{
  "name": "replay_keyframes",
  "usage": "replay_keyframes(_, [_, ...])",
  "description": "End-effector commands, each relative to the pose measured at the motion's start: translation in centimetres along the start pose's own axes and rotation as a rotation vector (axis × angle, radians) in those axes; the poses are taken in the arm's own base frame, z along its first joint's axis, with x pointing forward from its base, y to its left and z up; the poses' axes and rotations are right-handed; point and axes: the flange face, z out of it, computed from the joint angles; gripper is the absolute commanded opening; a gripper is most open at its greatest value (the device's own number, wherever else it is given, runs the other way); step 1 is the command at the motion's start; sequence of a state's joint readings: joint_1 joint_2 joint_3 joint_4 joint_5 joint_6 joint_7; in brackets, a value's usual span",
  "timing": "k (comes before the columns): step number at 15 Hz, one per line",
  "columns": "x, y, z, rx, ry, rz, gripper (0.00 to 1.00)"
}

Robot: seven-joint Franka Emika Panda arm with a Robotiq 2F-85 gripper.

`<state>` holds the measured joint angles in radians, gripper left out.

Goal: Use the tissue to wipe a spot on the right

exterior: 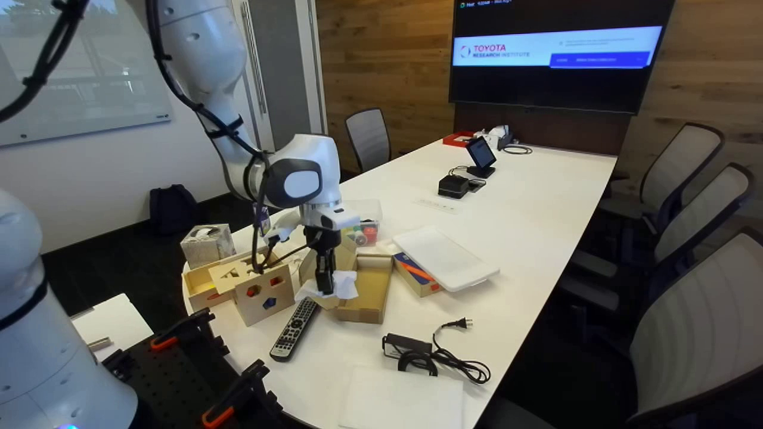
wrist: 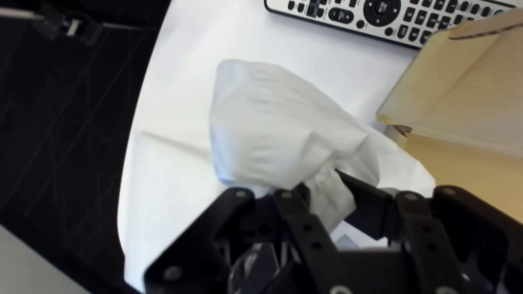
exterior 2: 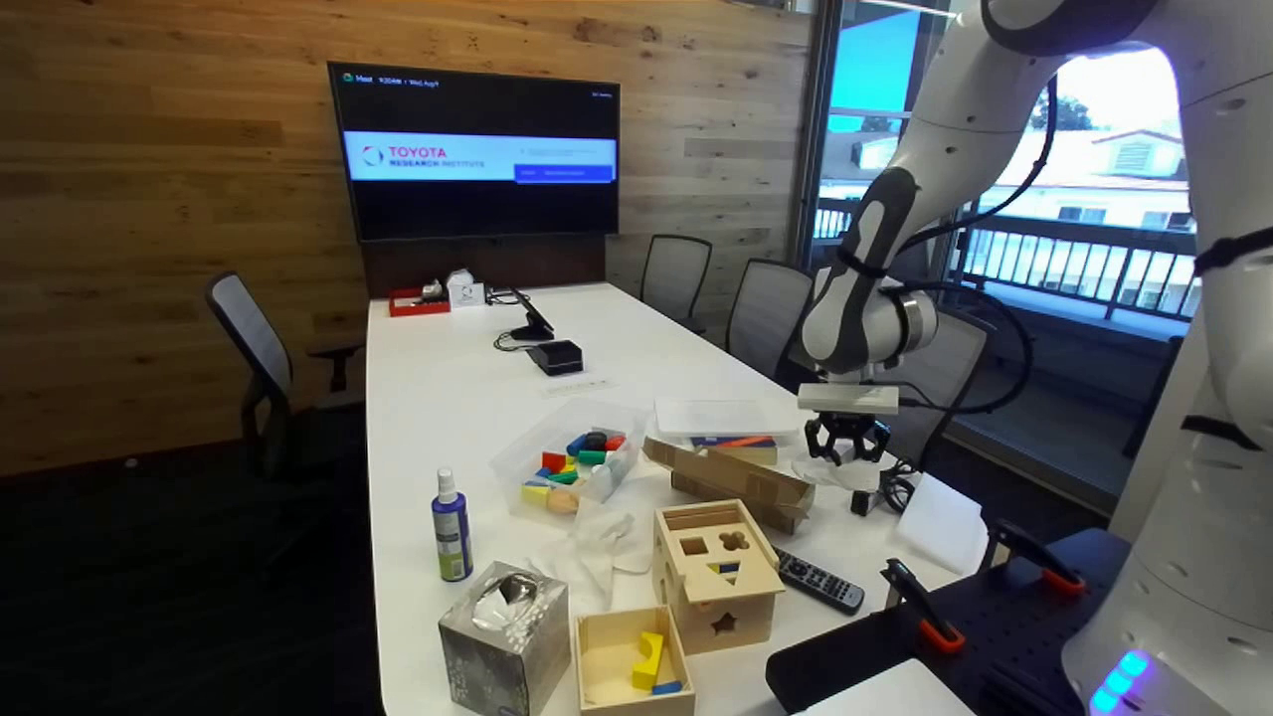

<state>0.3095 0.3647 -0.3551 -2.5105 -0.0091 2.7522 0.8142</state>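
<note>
1. currently the pincer (wrist: pixel 323 188) has its fingers (wrist: pixel 365 200) drawn nearly together, a bunched fold of white tissue (wrist: pixel 278 139) filling the narrow gap at their tips.
2. measured from the open cardboard box (exterior: pixel 361 314), we find the tissue just beside it, on the side where the remote control (exterior: pixel 294 329) and the black power adapter (exterior: pixel 408 345) lie; whether it touches the tabletop (exterior: pixel 325 375) we cannot tell.
3. the relation that matters, in the wrist view: the tissue's longest spread runs slantwise past the pinch, a thin corner toward the box and the broad flap away from it, so most of the wiping surface lies ahead of the fingers, not under them.
4. we can make out no spot; we take the task's right to be the power-adapter side of the box.
5. we judge the next move to be carrying the tissue away over the box toward the clear bin of blocks and letting it go; carried too low, the corner may snag on the box.
</note>
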Motion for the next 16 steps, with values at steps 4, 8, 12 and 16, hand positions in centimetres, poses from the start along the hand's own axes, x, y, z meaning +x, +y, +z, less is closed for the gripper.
replay_keyframes(4, [-1.2,-9.0,-10.0,0.021,0.23,-0.356,0.02])
replay_keyframes(8, [-2.7,-15.8,-12.4,0.123,0.27,-0.591,0.02])
replay_keyframes(12, [-3.4,-21.5,-10.5,0.226,0.226,-0.809,0.02])
replay_keyframes(16, [-4.5,-25.5,-7.2,0.308,0.148,-1.025,0.02])
